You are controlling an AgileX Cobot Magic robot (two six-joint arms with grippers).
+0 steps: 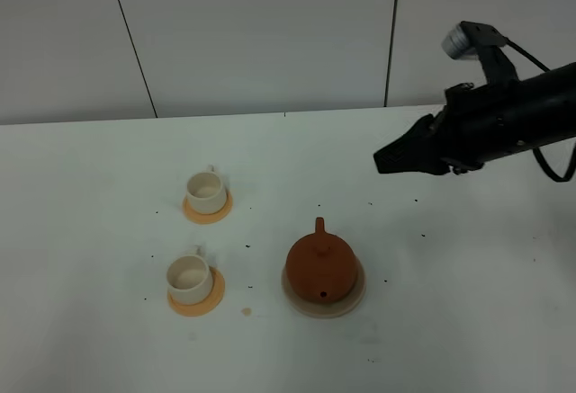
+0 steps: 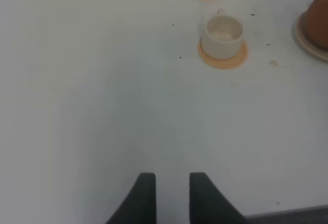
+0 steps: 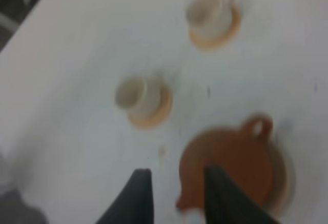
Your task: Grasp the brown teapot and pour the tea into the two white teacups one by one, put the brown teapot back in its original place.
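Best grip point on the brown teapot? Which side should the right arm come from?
Take the loop handle, which sticks out of the brown teapot on its far side, opposite the spout. Come down from behind with the right end effector, probably easiest: the round body looks too wide to clamp.

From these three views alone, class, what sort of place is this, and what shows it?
Probably a robot lab bench: bare white table, panelled wall, right gripper hovering near a brown teapot and two white teacups.
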